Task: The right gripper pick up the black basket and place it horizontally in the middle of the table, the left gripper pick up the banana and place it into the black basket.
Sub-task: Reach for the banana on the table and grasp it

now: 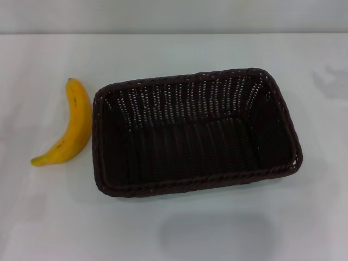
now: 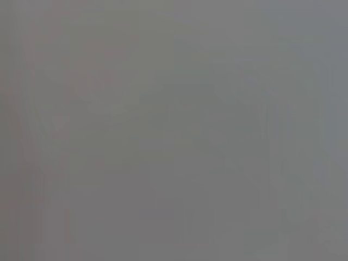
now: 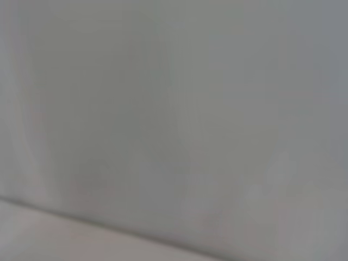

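The black basket (image 1: 196, 133) lies lengthwise across the middle of the white table (image 1: 174, 228), open side up and empty. The banana (image 1: 70, 128) lies on the table just left of the basket, curved, its dark tip toward the back and its stem end toward the front left. It is right up against the basket's left rim. Neither gripper shows in the head view. Both wrist views show only a plain grey surface, with no fingers and no task object in them.
A soft shadow (image 1: 217, 234) falls on the table in front of the basket. The table's far edge (image 1: 174, 33) meets a pale wall at the back.
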{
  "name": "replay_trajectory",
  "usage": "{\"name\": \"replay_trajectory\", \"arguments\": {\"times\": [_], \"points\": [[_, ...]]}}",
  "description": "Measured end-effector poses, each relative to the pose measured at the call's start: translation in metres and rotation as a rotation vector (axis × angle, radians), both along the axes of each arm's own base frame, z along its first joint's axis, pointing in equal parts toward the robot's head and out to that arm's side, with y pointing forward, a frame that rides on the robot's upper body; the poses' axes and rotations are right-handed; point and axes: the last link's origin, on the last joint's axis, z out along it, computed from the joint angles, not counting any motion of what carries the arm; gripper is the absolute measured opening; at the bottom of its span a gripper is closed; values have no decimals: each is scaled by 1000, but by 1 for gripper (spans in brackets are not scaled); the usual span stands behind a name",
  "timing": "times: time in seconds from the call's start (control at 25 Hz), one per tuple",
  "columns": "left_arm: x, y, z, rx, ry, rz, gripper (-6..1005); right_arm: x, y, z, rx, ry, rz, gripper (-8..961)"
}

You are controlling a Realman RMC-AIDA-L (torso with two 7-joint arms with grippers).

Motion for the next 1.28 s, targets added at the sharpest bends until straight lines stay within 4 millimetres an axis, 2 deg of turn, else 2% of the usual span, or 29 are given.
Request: {"name": "replay_trajectory", "arguments": {"times": [0.16,0.36,0.48,0.56,0.76,0.96,1.04,1.24,1.28], "points": [[-1,8,16,-152,-77,-36,839,46,-5,7,83,73,111,402],[10,23,38,-394,-148,-64,838,111,-17,1,231,178,192,405],[21,33,49,-551,-178,-51,837,139,-25,-6,301,208,158,454],[29,42,56,-663,-192,-19,837,151,-30,-10,327,196,140,502],[54,71,74,-928,-189,130,835,171,-40,-15,367,152,98,621],[78,96,91,-1127,-228,303,834,183,-47,-16,405,156,59,839],[85,103,92,-1173,-226,364,834,183,-46,-17,408,142,65,854],[89,111,90,-1235,-192,489,833,182,-42,-24,406,147,73,876],[100,127,65,-1317,-134,574,832,183,-43,-24,407,147,70,876]]}}
